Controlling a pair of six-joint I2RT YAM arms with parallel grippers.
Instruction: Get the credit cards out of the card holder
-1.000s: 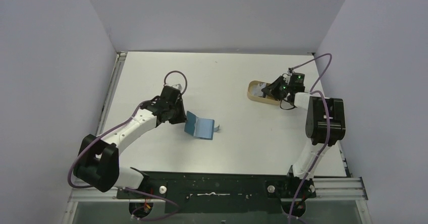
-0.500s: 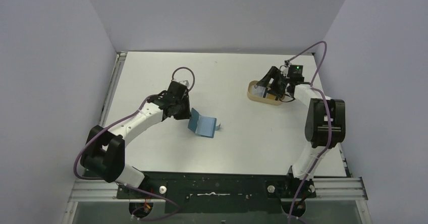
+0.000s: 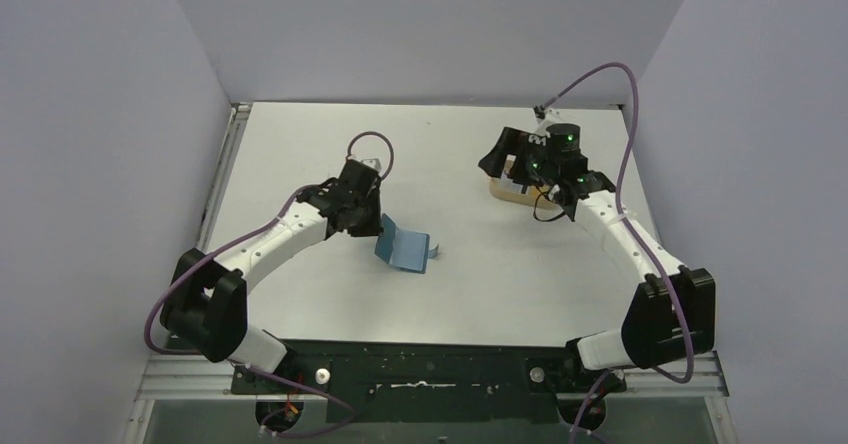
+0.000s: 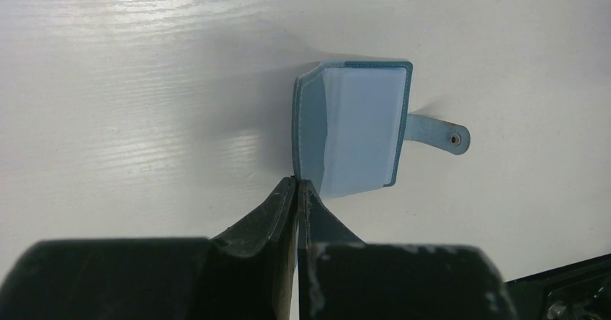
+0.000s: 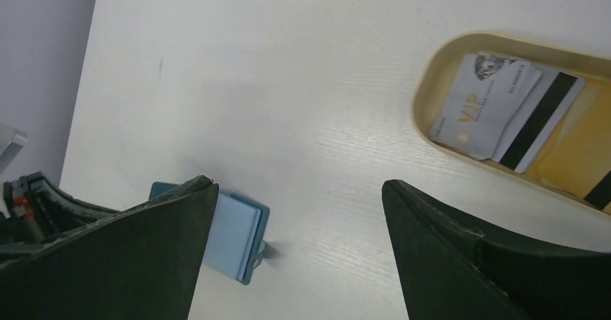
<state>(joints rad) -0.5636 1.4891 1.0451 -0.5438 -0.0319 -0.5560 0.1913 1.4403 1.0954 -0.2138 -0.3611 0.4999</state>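
Teal-blue folding leather card holder (image 3: 403,248): lying half-open at bench (image 3: 300,134) centre, snap tab pointing to 3 o'clock.
Left gripper (image 4: 297,184): pressing closed, tips meeting the holder's 10 o'clock edge.
Pale rectangular credit cards (image 5: 497,111): resting in tan oval tray (image 5: 420,96), at 2 o'clock from holder.
Right gripper (image 5: 299,184): hanging spread wide, holding nothing.

Robot lab cell: white table (image 3: 480,284), bare lilac walls (image 3: 100,114), aluminium frame (image 3: 670,369).

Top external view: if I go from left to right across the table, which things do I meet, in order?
Left gripper → card holder → tray
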